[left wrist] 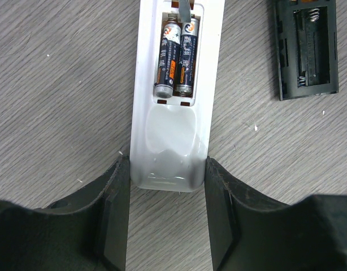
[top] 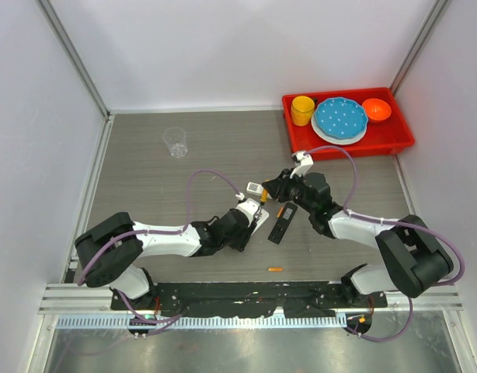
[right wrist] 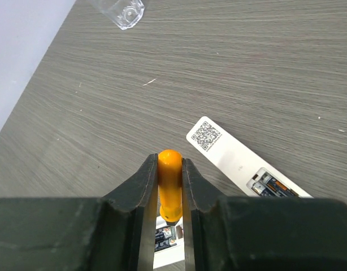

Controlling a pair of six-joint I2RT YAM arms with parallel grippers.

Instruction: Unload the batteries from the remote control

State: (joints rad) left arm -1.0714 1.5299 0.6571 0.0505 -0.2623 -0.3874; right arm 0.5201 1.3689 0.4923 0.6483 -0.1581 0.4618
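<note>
Tabletop (top: pixel 145 167) of grey woodgrain; white walls (top: pixel 238 47)

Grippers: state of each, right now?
Left gripper: closed on the end of the white remote.
Right gripper: closed on the orange-handled tool.

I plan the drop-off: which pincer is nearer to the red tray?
Right. The right pincer, shut on the orange-handled tool, sits to the near left of the red tray; the left pincer, gripping the white remote, lies farther that way.
</note>
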